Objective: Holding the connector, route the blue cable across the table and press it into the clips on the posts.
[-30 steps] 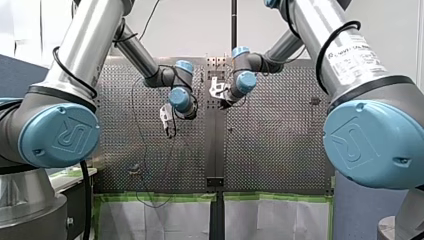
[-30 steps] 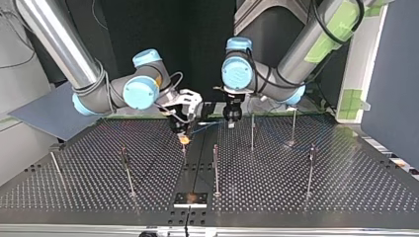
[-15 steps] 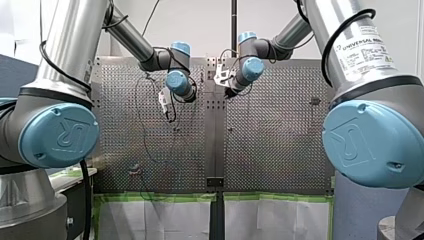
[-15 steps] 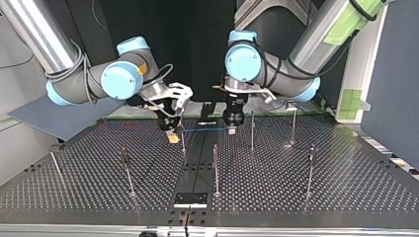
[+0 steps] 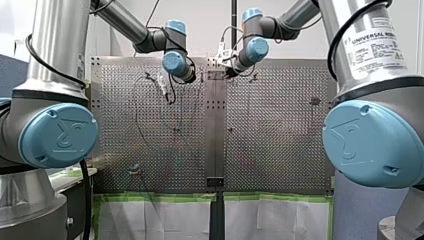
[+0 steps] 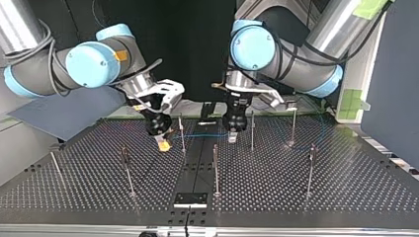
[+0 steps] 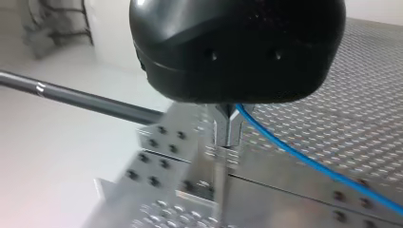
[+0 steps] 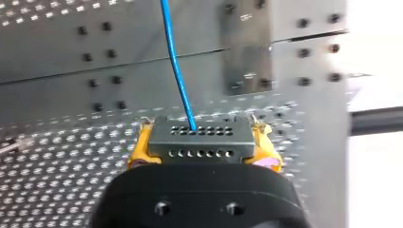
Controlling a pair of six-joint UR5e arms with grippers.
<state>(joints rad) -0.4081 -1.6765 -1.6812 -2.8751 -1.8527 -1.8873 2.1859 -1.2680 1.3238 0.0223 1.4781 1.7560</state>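
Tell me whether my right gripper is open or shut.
Shut: my right gripper presses its yellow pads against both sides of the grey connector; the blue cable leads ahead.

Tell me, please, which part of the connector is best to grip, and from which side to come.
Grip the connector on its two short ends, coming from behind, opposite the face where the blue cable leaves. The block is wide and flat, so those ends are parallel and the cable is left free. My right gripper holds it this way.
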